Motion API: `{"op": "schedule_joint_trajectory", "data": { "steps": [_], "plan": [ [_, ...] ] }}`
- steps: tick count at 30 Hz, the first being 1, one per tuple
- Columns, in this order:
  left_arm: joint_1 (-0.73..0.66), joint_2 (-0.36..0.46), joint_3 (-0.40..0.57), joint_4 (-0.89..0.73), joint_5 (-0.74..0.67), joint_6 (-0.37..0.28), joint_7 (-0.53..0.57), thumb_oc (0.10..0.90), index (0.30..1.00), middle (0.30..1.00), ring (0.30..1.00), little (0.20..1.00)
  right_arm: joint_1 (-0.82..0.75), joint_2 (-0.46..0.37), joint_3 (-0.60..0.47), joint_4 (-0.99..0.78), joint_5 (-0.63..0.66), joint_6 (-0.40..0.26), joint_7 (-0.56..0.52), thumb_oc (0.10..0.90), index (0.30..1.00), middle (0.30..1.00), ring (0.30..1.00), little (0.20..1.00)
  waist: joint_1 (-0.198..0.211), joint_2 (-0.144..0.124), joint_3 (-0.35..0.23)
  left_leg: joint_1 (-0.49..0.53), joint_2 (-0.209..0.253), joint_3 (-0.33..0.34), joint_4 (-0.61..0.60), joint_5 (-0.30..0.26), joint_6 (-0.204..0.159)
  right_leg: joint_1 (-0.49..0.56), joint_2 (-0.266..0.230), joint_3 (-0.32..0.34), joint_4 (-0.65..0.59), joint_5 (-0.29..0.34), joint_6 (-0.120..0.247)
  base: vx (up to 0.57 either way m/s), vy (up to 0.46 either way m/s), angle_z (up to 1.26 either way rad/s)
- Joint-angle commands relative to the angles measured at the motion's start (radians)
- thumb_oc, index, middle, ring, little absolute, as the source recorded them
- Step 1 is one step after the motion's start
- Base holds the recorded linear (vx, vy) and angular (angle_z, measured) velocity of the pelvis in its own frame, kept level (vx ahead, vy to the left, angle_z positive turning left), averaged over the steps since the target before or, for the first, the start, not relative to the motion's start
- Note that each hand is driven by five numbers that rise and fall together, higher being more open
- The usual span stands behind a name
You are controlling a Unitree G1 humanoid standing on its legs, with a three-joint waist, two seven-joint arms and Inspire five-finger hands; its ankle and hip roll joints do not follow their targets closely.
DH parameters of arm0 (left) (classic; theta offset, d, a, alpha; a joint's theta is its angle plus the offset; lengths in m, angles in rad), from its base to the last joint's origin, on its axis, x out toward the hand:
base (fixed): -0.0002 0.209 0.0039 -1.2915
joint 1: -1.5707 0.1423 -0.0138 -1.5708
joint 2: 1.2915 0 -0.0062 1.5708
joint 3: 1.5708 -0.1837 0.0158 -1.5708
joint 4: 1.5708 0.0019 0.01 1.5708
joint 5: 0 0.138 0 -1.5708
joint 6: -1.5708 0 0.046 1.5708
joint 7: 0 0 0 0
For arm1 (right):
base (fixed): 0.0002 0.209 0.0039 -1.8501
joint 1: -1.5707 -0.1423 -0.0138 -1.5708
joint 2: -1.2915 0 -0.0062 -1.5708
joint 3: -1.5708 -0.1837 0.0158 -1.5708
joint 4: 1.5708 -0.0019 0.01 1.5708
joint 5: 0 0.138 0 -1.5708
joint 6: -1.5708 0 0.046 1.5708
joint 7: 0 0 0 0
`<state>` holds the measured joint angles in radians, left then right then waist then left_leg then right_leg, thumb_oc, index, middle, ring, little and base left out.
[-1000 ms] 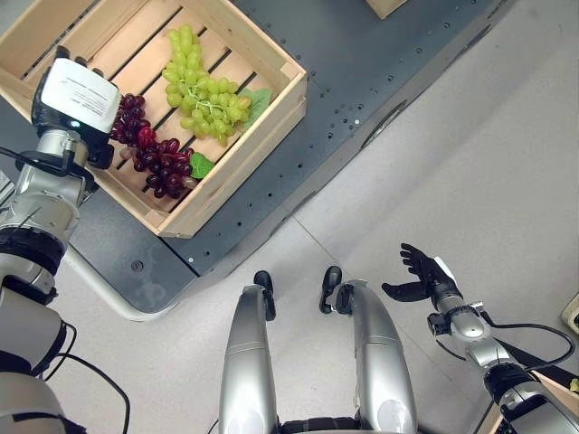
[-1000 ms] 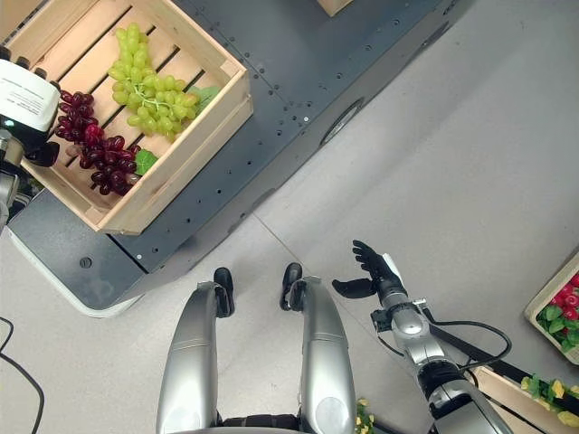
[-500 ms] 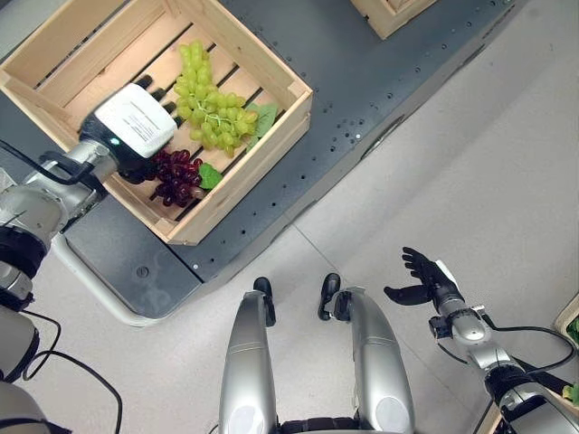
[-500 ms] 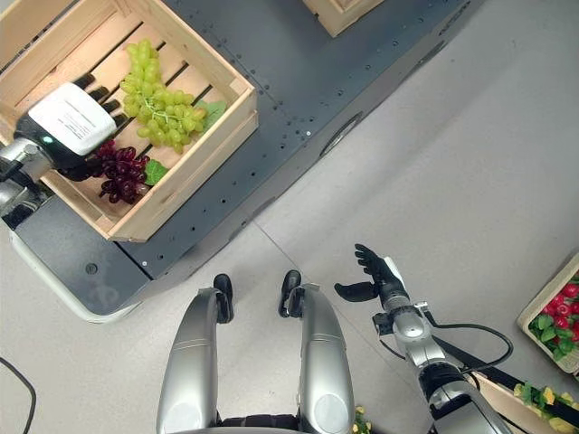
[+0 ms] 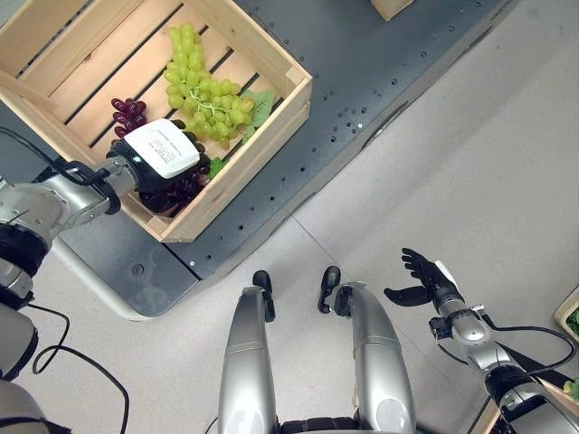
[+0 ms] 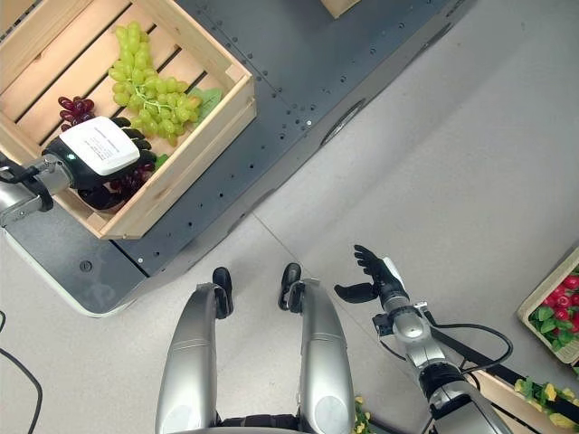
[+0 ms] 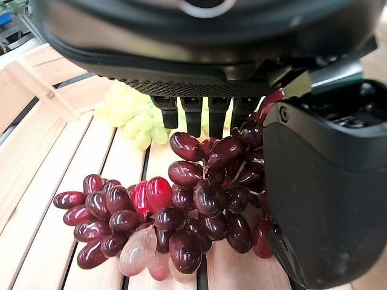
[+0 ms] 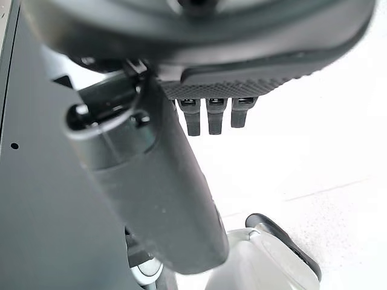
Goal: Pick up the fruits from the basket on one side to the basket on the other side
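A wooden crate (image 5: 264, 134) on the dark platform holds a bunch of green grapes (image 5: 204, 87) and a bunch of dark red grapes (image 5: 128, 110). My left hand (image 5: 161, 155) is down in the crate's near corner, right over the red bunch and covering most of it. In the left wrist view the red grapes (image 7: 181, 223) lie under the palm, between the straight fingers (image 7: 195, 116) and the thumb (image 7: 326, 181), which touches them without closing. The green grapes (image 7: 130, 118) lie beyond. My right hand (image 5: 422, 278) hangs open over the floor at the lower right.
The crate stands on a dark metal platform (image 5: 362, 72) with a rounded near corner. A second wooden crate (image 5: 389, 7) peeks in at the top edge. At the far right another crate (image 6: 554, 312) holds red fruit and leaves. Grey floor lies between.
My left hand has swung from the crate's left rim across and down onto the red grapes. The right hand has stayed where it was.
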<state>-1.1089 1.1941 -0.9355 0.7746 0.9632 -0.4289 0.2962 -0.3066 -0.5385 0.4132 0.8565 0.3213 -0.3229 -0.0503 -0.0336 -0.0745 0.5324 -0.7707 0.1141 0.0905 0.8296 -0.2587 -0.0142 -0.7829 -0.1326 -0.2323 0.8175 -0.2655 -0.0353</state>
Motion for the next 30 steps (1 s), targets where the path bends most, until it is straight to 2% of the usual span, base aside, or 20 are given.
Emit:
{"op": "schedule_joint_trajectory", "data": {
  "steps": [1, 2, 4, 6, 14, 15, 16, 17, 18, 22, 24, 25, 26, 27, 30],
  "plan": [
    [-0.045, 0.054, 0.003, 0.003, -0.046, 0.139, -0.125, 0.8, 0.9, 0.9, 0.9, 0.9, 0.028, -0.079, -0.038, -0.038, 0.018, -0.084, -0.025, 0.8, 0.9, 0.9, 0.9, 0.9, 0.003, 0.01, -0.012, 0.001, -0.018, 0.049, -0.114, 0.053, 0.046, 0.04, -0.039, -0.008, -0.034, 0.042, 0.041, -0.02, 0.035, 0.03],
    [-0.037, 0.048, 0.011, 0.019, -0.035, 0.214, -0.137, 0.8, 0.9, 0.9, 0.9, 0.9, 0.024, -0.084, -0.033, -0.053, 0.024, -0.087, -0.025, 0.8, 0.9, 0.9, 0.9, 0.9, 0.003, 0.004, -0.012, -0.023, -0.018, 0.046, -0.102, 0.051, 0.045, 0.023, -0.039, -0.01, -0.033, 0.045, 0.04, -0.03, 0.027, 0.04],
    [-0.041, 0.041, 0.022, 0.04, -0.06, 0.321, -0.146, 0.8, 0.9, 0.9, 0.9, 0.9, 0.026, -0.087, -0.028, -0.065, 0.04, -0.097, -0.025, 0.8, 0.9, 0.9, 0.9, 0.9, 0.005, -0.008, -0.012, -0.06, -0.017, 0.039, -0.08, 0.047, 0.047, -0.007, -0.039, -0.018, -0.018, 0.046, 0.038, -0.04, 0.015, 0.03],
    [-0.05, 0.027, 0.028, 0.067, -0.073, 0.389, -0.173, 0.8, 0.9, 0.9, 0.9, 0.9, 0.033, -0.081, -0.029, -0.075, 0.045, -0.102, -0.032, 0.8, 0.9, 0.9, 0.9, 0.9, 0.007, -0.016, -0.012, -0.087, -0.018, 0.031, -0.064, 0.042, 0.05, -0.03, -0.043, -0.024, -0.001, 0.043, 0.038, -0.04, -0.003, 0.02],
    [-0.024, -0.021, 0.055, 0.134, -0.011, 0.547, -0.179, 0.8, 0.9, 0.9, 0.9, 0.9, 0.027, -0.058, -0.01, -0.116, 0.067, -0.115, -0.057, 0.8, 0.9, 0.9, 0.9, 0.9, 0.015, -0.028, -0.012, -0.129, -0.025, 0.019, -0.047, 0.033, 0.057, -0.07, -0.046, -0.034, 0.024, 0.038, 0.038, -0.04, 0.001, 0.06],
    [-0.023, -0.024, 0.056, 0.137, -0.009, 0.549, -0.177, 0.8, 0.9, 0.9, 0.9, 0.9, 0.024, -0.055, -0.008, -0.118, 0.068, -0.117, -0.056, 0.8, 0.9, 0.9, 0.9, 0.9, 0.014, -0.029, -0.012, -0.126, -0.025, 0.019, -0.048, 0.033, 0.057, -0.067, -0.045, -0.034, 0.021, 0.039, 0.039, -0.04, -0.003, -0.02],
    [-0.02, -0.028, 0.059, 0.139, 0.002, 0.539, -0.165, 0.675, 0.712, 0.712, 0.712, 0.712, 0.022, -0.053, -0.006, -0.12, 0.068, -0.121, -0.056, 0.8, 0.9, 0.9, 0.9, 0.9, 0.015, -0.031, -0.012, -0.123, -0.024, 0.019, -0.051, 0.033, 0.057, -0.063, -0.042, -0.035, 0.016, 0.04, 0.039, -0.04, -0.011, -0.02],
    [-0.015, -0.03, 0.065, 0.134, 0.001, 0.526, -0.142, 0.4, 0.3, 0.3, 0.3, 0.3, 0.019, -0.05, 0.0, -0.127, 0.069, -0.12, -0.06, 0.8, 0.9, 0.9, 0.9, 0.9, 0.016, -0.034, -0.012, -0.114, -0.025, 0.02, -0.059, 0.035, 0.055, -0.053, -0.039, -0.036, 0.006, 0.042, 0.04, -0.04, -0.014, -0.02],
    [-0.017, -0.033, 0.068, 0.133, 0.001, 0.515, -0.131, 0.4, 0.3, 0.3, 0.3, 0.3, 0.016, -0.047, 0.003, -0.129, 0.069, -0.118, -0.061, 0.8, 0.9, 0.9, 0.9, 0.9, 0.015, -0.035, -0.012, -0.108, -0.024, 0.022, -0.064, 0.037, 0.054, -0.046, -0.037, -0.036, 0.0, 0.044, 0.041, -0.05, -0.025, 0.0],
    [-0.041, -0.036, 0.058, 0.12, -0.023, 0.381, -0.054, 0.4, 0.3, 0.3, 0.3, 0.3, 0.014, -0.035, 0.006, -0.133, 0.062, -0.114, -0.07, 0.8, 0.9, 0.9, 0.9, 0.9, 0.015, -0.035, -0.012, -0.072, -0.025, 0.029, -0.088, 0.041, 0.052, -0.012, -0.032, -0.038, -0.021, 0.051, 0.047, -0.02, -0.011, 0.0],
    [-0.051, -0.033, 0.046, 0.105, -0.021, 0.337, -0.028, 0.4, 0.3, 0.3, 0.3, 0.3, 0.015, -0.033, 0.006, -0.134, 0.059, -0.11, -0.073, 0.8, 0.9, 0.9, 0.9, 0.9, 0.015, -0.033, -0.012, -0.056, -0.025, 0.031, -0.099, 0.043, 0.052, 0.001, -0.031, -0.037, -0.028, 0.053, 0.049, -0.02, -0.003, 0.0],
    [-0.057, -0.025, 0.04, 0.079, -0.025, 0.268, 0.025, 0.4, 0.3, 0.3, 0.3, 0.3, 0.017, -0.03, 0.004, -0.13, 0.051, -0.105, -0.074, 0.8, 0.9, 0.9, 0.9, 0.9, 0.017, -0.027, -0.012, -0.029, -0.028, 0.034, -0.118, 0.048, 0.053, 0.023, -0.028, -0.033, -0.04, 0.056, 0.051, 0.0, 0.0, 0.0],
    [-0.059, -0.021, 0.039, 0.075, -0.024, 0.246, 0.037, 0.4, 0.3, 0.3, 0.3, 0.3, 0.018, -0.029, 0.001, -0.126, 0.049, -0.103, -0.072, 0.8, 0.9, 0.9, 0.9, 0.9, 0.017, -0.024, -0.012, -0.019, -0.028, 0.036, -0.122, 0.048, 0.053, 0.031, -0.028, -0.031, -0.043, 0.056, 0.052, 0.0, 0.0, 0.0],
    [-0.063, -0.016, 0.033, 0.06, -0.036, 0.197, 0.064, 0.4, 0.3, 0.3, 0.3, 0.3, 0.019, -0.027, -0.002, -0.117, 0.047, -0.103, -0.069, 0.8, 0.9, 0.9, 0.9, 0.9, 0.017, -0.019, -0.012, 0.001, -0.03, 0.039, -0.131, 0.048, 0.054, 0.048, -0.027, -0.027, -0.05, 0.057, 0.054, 0.0, 0.0, 0.0],
    [-0.065, -0.001, 0.027, 0.028, -0.087, 0.143, 0.078, 0.4, 0.3, 0.3, 0.3, 0.3, 0.024, -0.025, -0.005, -0.113, 0.04, -0.097, -0.069, 0.8, 0.9, 0.9, 0.9, 0.9, 0.017, -0.01, -0.012, 0.04, -0.028, 0.048, -0.147, 0.049, 0.056, 0.077, -0.03, -0.02, -0.059, 0.059, 0.058, -0.01, -0.008, -0.04]
  ]
}}
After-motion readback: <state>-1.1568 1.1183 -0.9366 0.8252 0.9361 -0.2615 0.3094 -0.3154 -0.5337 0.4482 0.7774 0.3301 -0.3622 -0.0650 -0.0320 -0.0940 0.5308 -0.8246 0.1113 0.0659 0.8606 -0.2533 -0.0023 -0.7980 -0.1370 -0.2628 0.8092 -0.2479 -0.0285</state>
